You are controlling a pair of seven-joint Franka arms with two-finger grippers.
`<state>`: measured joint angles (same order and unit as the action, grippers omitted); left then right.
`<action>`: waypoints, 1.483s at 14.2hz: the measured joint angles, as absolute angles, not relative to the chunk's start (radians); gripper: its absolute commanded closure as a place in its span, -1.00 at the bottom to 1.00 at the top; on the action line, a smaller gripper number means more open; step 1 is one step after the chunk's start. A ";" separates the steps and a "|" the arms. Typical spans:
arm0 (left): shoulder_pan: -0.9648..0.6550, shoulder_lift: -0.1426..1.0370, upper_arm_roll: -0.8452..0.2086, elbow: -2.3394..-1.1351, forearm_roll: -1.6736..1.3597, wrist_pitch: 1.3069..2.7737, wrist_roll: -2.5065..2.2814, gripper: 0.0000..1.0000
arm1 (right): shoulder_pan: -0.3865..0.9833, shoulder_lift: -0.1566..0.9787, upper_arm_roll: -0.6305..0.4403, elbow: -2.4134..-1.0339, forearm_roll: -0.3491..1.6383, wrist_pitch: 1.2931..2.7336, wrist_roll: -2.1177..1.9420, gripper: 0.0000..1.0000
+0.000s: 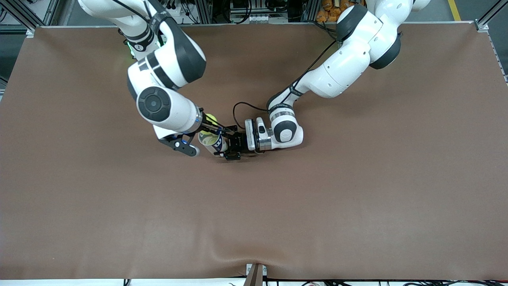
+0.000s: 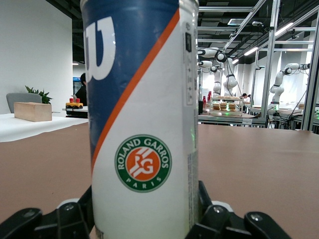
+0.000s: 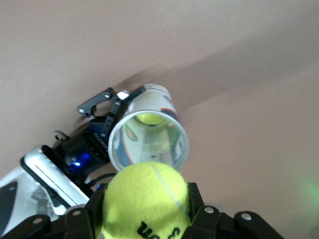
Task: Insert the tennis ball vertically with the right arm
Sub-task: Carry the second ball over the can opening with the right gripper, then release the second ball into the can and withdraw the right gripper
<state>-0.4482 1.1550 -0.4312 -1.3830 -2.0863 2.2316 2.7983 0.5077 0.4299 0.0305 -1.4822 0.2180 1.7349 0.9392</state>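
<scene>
A yellow-green tennis ball (image 1: 210,118) (image 3: 147,199) hangs high above the table with my right gripper (image 1: 212,124) (image 3: 147,216) shut on it. Directly under it stands an upright tennis-ball can (image 1: 212,143) (image 3: 148,142), blue and white with a Roland Garros logo (image 2: 143,163). Its mouth is open upward, and another ball (image 3: 149,118) lies at its bottom. My left gripper (image 1: 231,146) (image 2: 144,221) reaches in low from the left arm's end of the table. It is shut on the can's lower part, with a finger (image 2: 75,219) on either side. The held ball sits over the rim of the can's mouth.
The brown mat (image 1: 357,198) covers the whole table. A black cable (image 1: 238,109) loops from the left wrist over the mat beside the can. The mat bulges slightly at the front edge (image 1: 254,254). Both arms crowd the table's middle.
</scene>
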 measured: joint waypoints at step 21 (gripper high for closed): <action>-0.449 1.158 -0.428 -1.384 -2.086 2.225 2.798 -0.85 | 0.504 0.471 0.004 -1.482 0.216 1.777 0.966 -1.00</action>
<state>-0.4490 1.1580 -0.4279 -1.3841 -2.0864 2.2251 2.7983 0.5038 0.4707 0.0040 -1.4819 0.2165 1.7775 0.9664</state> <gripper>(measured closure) 0.137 0.000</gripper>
